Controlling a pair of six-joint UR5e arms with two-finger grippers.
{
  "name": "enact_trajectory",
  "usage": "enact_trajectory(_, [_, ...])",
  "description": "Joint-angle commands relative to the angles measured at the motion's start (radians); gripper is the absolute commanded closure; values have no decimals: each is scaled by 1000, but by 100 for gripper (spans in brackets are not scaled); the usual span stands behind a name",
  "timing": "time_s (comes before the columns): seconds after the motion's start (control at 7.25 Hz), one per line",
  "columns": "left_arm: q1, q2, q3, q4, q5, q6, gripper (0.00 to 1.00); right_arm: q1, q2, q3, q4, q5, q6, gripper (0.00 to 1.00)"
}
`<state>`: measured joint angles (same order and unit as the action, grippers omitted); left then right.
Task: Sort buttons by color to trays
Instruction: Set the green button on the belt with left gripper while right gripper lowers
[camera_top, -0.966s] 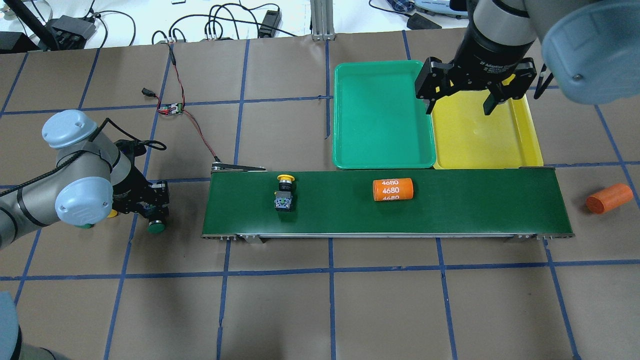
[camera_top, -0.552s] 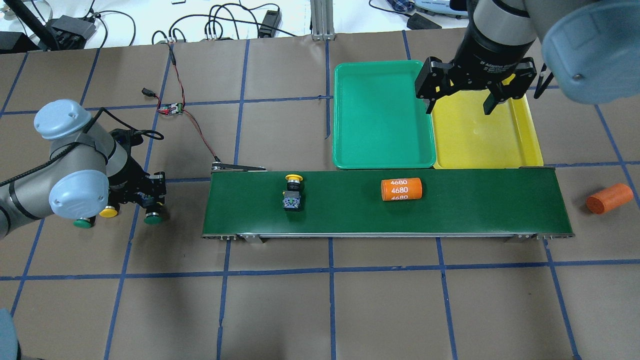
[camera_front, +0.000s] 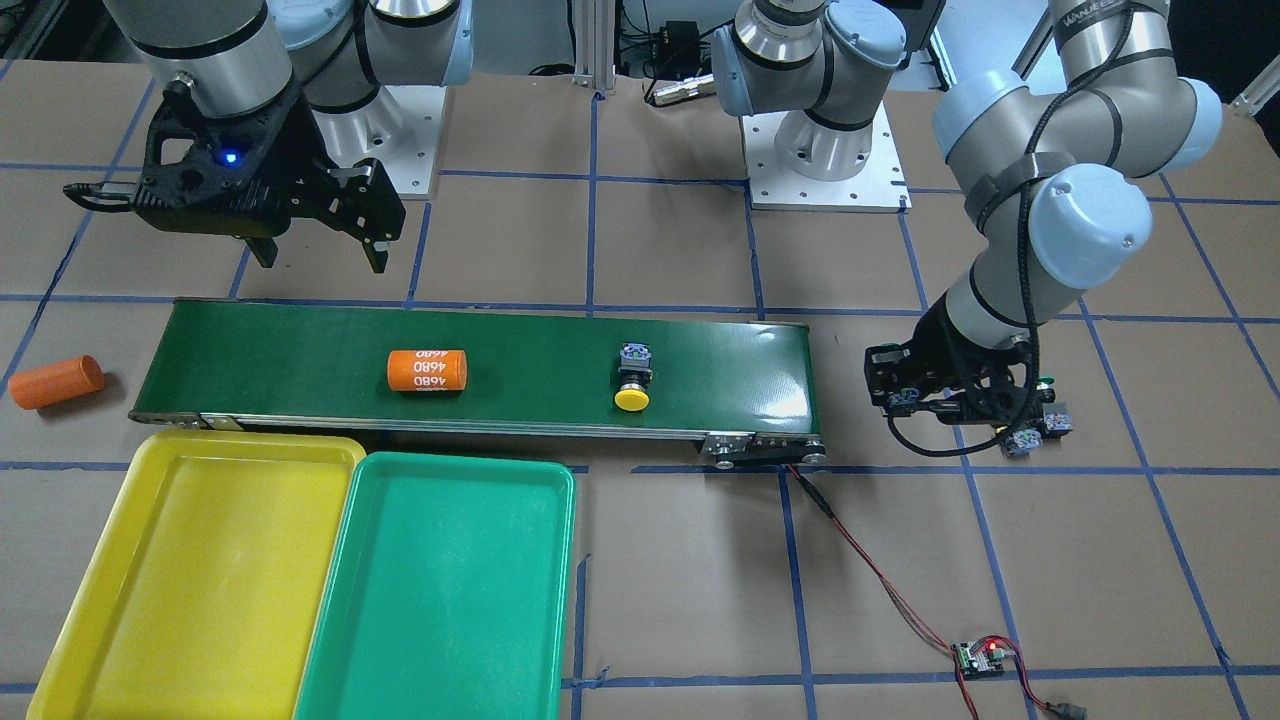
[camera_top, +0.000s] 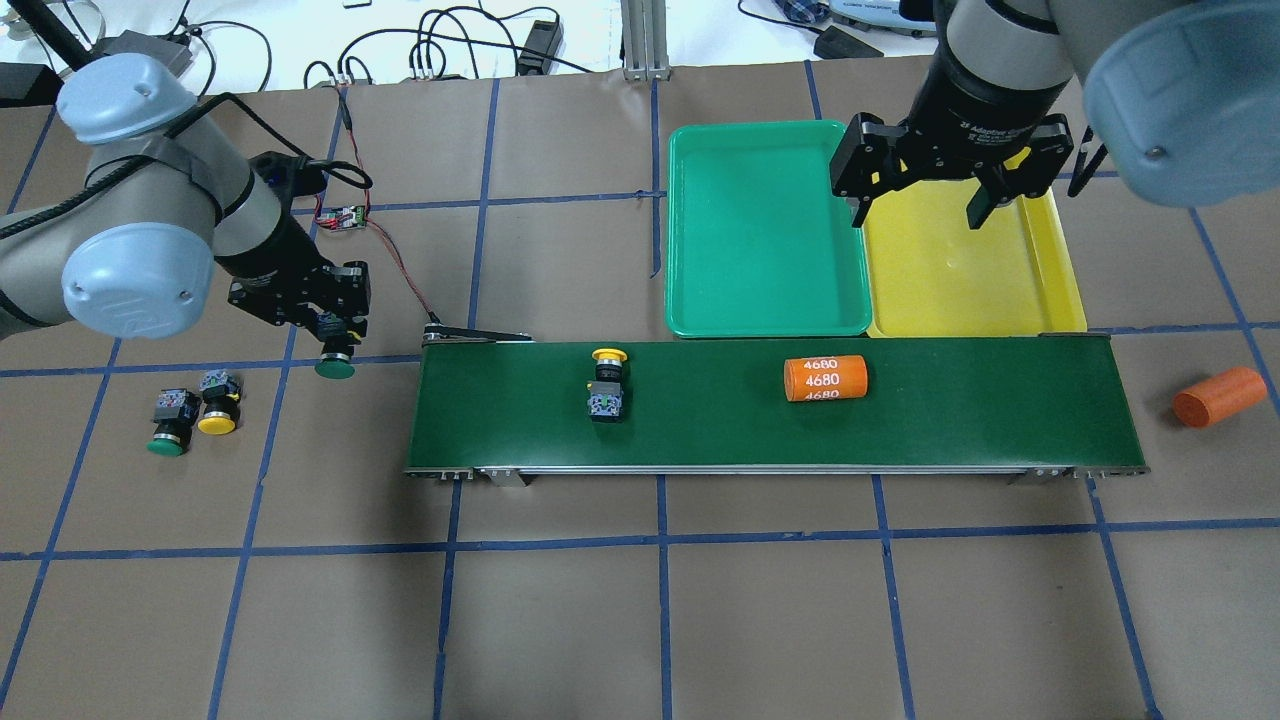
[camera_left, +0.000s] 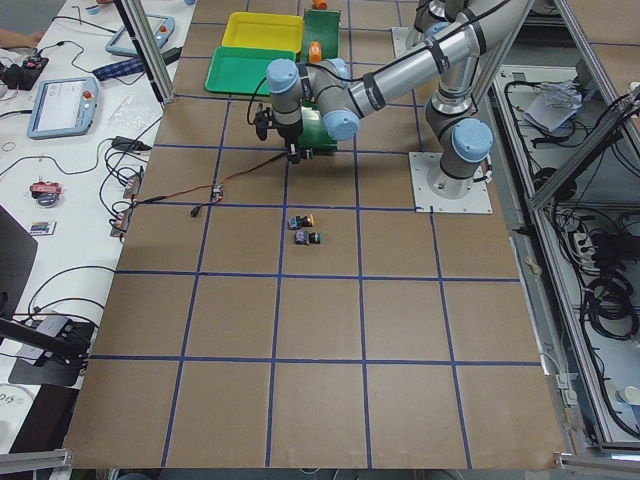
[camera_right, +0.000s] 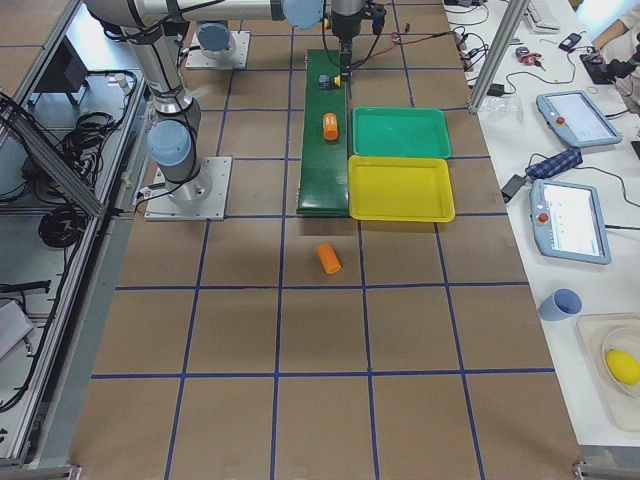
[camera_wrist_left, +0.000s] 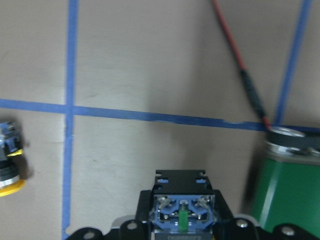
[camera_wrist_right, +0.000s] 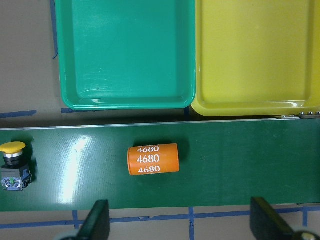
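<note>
- Black bodies, grey-blue contact blocks: four buttons, two yellow-capped, two green-capped.
- Belt button (camera_top: 607, 386), yellow, lies on the conveyor belt (camera_top: 950, 410).
- Loose yellow button (camera_top: 217, 411) and loose green button (camera_top: 168, 421) lie side by side on the counter (camera_top: 600, 600).
- Left pincer (camera_top: 335, 335) grips the held green button (camera_top: 335, 366).
- Right pincer (camera_top: 917, 222) gapes above the conveyor belt; the green tray (camera_top: 760, 250) adjoins the yellow tray.

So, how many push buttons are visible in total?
4. One yellow button on the conveyor belt; one green button in the left gripper, beside the belt's end; a second green button and a second yellow button together on the table. None seems hidden.
</note>
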<state>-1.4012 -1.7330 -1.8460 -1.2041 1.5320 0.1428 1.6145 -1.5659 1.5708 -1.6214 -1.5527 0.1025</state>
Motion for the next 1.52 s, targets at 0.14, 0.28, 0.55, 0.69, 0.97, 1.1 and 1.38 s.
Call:
enact_trajectory(0.14, [-137,-23,-7,6,-1,-2,100,-2,1,0,0,-12,-1,0])
enact_trajectory(0.28, [-145,-17,-25,6,0,9,100,-1,4,0,-1,-13,2,0])
enact_trajectory(0.55, [-142,-23,-68,75,0,12,100,-2,6,-1,-3,-4,9,0])
enact_trajectory(0.69, [-142,-33,-77,92,0,9,100,2,18,2,9,-13,8,0])
enact_trajectory(0.97, [-144,-59,-79,103,-1,1,100,4,90,2,34,-9,16,0])
enact_trajectory(1.1, [-145,-66,-82,103,-1,1,100,8,130,8,35,-9,5,1])
enact_trajectory(1.38, [-145,-69,-82,104,-30,-2,100,8,139,102,-30,-4,3,7])
